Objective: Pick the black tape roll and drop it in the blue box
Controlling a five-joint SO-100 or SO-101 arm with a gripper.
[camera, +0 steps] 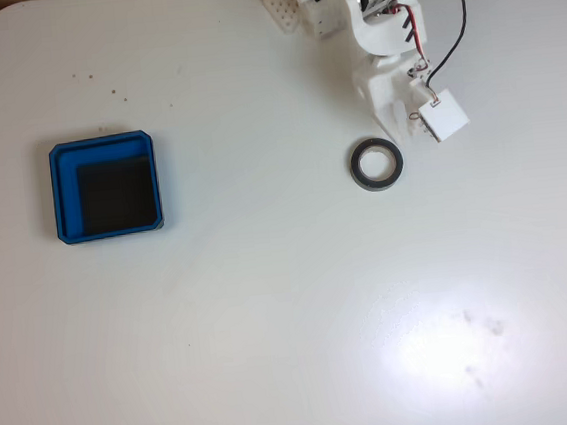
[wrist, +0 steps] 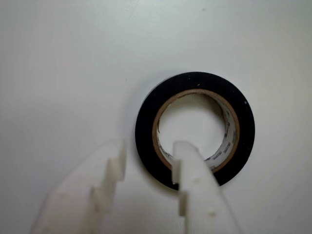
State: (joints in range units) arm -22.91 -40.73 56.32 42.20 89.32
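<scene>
— Where's the black tape roll?
— Lying flat, right of centre in the fixed view, its tan inner rim showing.
— And the blue box?
— Far left, well apart, black floor bare.

Fixed view straight down, far, wrist view close — both share black tape roll.
</scene>
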